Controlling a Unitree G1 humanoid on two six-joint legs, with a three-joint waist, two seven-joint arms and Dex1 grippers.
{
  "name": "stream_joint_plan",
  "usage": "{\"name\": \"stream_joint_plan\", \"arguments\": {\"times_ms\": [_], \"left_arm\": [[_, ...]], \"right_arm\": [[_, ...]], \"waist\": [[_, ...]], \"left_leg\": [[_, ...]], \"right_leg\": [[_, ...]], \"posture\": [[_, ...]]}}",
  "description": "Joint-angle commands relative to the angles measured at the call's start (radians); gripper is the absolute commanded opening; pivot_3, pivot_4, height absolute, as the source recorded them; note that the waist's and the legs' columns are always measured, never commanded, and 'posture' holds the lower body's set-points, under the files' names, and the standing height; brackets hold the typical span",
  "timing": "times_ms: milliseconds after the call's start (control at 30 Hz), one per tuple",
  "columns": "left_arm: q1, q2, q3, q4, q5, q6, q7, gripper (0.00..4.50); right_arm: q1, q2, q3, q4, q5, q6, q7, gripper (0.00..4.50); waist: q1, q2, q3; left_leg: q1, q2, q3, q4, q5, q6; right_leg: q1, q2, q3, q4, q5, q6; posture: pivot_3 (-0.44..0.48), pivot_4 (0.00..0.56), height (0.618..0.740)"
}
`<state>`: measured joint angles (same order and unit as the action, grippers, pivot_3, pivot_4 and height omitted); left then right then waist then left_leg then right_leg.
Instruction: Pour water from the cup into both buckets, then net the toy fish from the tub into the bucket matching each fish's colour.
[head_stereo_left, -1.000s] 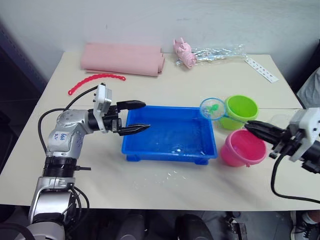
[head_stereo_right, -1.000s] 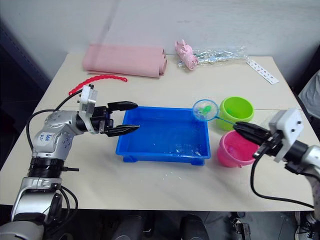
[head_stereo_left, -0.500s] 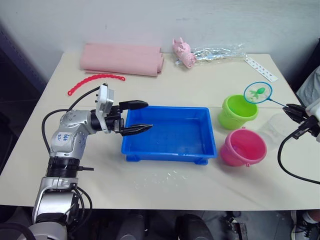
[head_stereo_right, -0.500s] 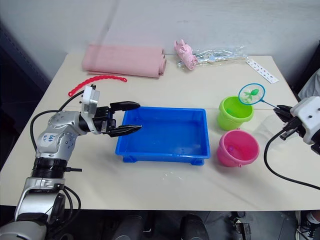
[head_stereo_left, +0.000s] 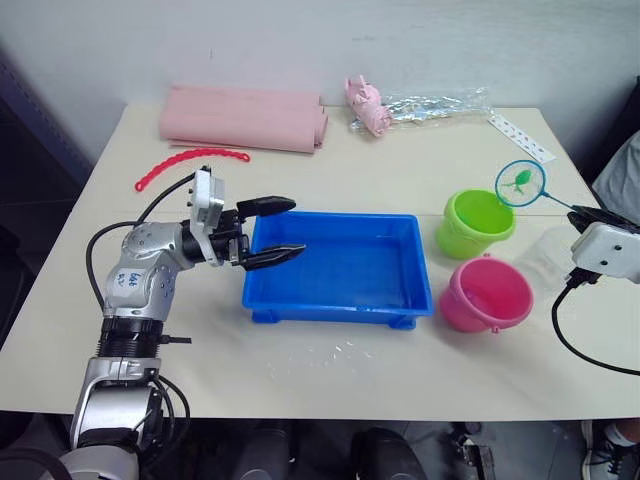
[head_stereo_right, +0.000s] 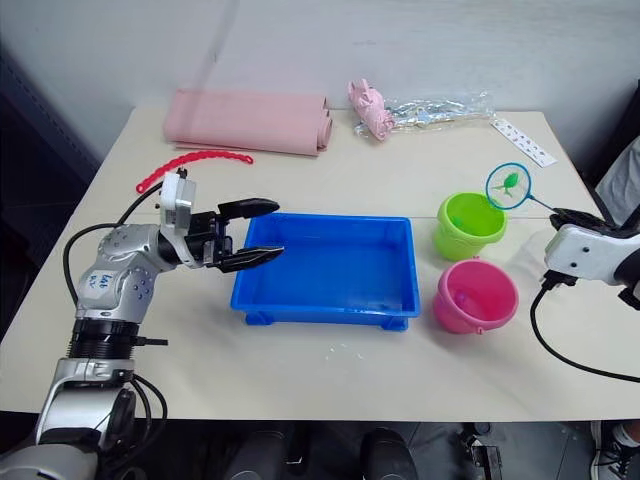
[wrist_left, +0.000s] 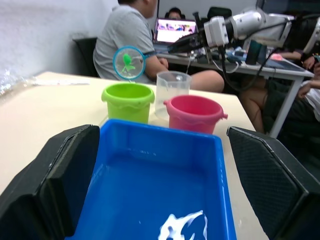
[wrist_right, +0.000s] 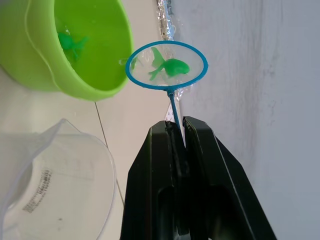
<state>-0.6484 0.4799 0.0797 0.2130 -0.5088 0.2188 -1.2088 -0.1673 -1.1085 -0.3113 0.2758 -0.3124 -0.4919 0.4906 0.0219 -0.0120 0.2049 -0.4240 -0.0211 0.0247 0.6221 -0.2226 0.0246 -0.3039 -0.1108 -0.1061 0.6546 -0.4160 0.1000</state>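
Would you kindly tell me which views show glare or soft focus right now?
Left wrist view: the left pincer's fingers look soft, and the tub carries a white glare patch. Right wrist view: the net is sharp, the cup blurred.

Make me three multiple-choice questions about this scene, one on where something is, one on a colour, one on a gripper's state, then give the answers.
1. Where is the net?
A. In the tub
B. In the air beside the green bucket
C. On the pink cloth

2. What colour is the fish in the net?
A. Green
B. Pink
C. Blue

3. How is the left gripper?
A. Shut on the cup
B. Shut on the tub rim
C. Open, empty

Answers:
1 B: the net, held by the right gripper, hangs by the green bucket, away from the tub.
2 A: the fish is green.
3 C: the left gripper has spread fingers with nothing between.
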Motion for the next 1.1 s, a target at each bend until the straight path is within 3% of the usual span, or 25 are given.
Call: {"name": "stream_joint_plan", "arguments": {"times_ms": [33, 300, 533, 633, 800, 867, 933, 1100], "left_arm": [[-0.004, -0.004, 0.032, -0.011, -0.018, -0.028, 0.014, 4.47], [0.002, -0.004, 0.036, -0.019, -0.022, -0.031, 0.023, 4.47], [0.011, -0.011, 0.053, -0.04, -0.039, -0.02, 0.034, 4.47], [0.026, -0.002, 0.061, -0.053, -0.046, -0.013, 0.035, 4.47], [0.048, 0.043, 0.088, -0.066, -0.075, 0.03, 0.017, 4.47], [0.059, 0.081, 0.109, -0.074, -0.103, 0.07, -0.003, 4.47], [0.068, 0.111, 0.125, -0.08, -0.123, 0.103, -0.016, 4.47], [0.109, 0.19, 0.197, -0.081, -0.191, 0.201, -0.017, 4.47]], "right_arm": [[0.001, -0.056, 0.016, 0.003, -0.117, -0.08, -0.109, 0.0], [0.007, -0.143, 0.086, 0.021, -0.406, -0.164, -0.396, 0.0], [-0.003, -0.159, 0.126, 0.07, -0.417, -0.165, -0.467, 0.0], [-0.017, -0.127, 0.104, 0.068, -0.264, -0.192, -0.421, 0.0], [-0.026, -0.05, 0.073, -0.031, 0.23, -0.056, -0.101, 0.0], [-0.021, -0.004, 0.056, -0.144, 0.532, 0.156, 0.08, 0.0], [-0.009, 0.013, 0.047, -0.238, 0.717, 0.316, 0.2, 0.0], [-0.03, 0.026, 0.096, -0.463, 0.94, 0.645, 0.328, 0.0]], "waist": [[-0.001, 0.0, 0.0], [-0.001, 0.0, 0.0], [-0.001, 0.0, 0.0], [-0.004, 0.0, 0.0], [-0.011, 0.0, 0.0], [-0.014, 0.0, 0.0], [-0.014, 0.0, 0.0], [-0.015, 0.0, 0.0]], "left_leg": [[0.0, 0.0, 0.0, 0.0, 0.0, 0.0], [0.0, 0.0, 0.0, 0.0, 0.0, 0.0], [0.0, 0.0, 0.0, 0.0, 0.0, 0.0], [0.0, 0.0, 0.0, 0.0, 0.0, 0.0], [0.0, 0.001, 0.001, 0.0, 0.0, 0.0], [0.0, 0.001, 0.001, 0.0, 0.0, 0.0], [0.0, 0.001, 0.0, 0.0, 0.0, 0.0], [0.0, 0.001, -0.002, 0.0, 0.0, 0.0]], "right_leg": [[0.0, 0.0, 0.0, 0.0, 0.0, 0.0], [0.0, 0.0, 0.002, 0.0, 0.0, 0.0], [0.0, 0.0, 0.002, 0.0, 0.0, 0.0], [0.0, 0.0, 0.002, 0.0, 0.0, 0.0], [0.0, 0.001, 0.0, 0.0, 0.0, 0.0], [0.0, 0.001, 0.0, 0.001, 0.0, 0.0], [0.0, 0.002, 0.0, 0.001, 0.0, 0.0], [0.001, 0.001, 0.002, 0.0, 0.0, 0.0]], "posture": [[0.0, 0.15, 0.74], [0.0, 0.15, 0.74], [0.0, 0.15, 0.74], [0.0, 0.15, 0.74], [0.0, 0.15, 0.74], [0.0, 0.15, 0.74], [0.0, 0.15, 0.74], [0.0, 0.15, 0.74]]}}
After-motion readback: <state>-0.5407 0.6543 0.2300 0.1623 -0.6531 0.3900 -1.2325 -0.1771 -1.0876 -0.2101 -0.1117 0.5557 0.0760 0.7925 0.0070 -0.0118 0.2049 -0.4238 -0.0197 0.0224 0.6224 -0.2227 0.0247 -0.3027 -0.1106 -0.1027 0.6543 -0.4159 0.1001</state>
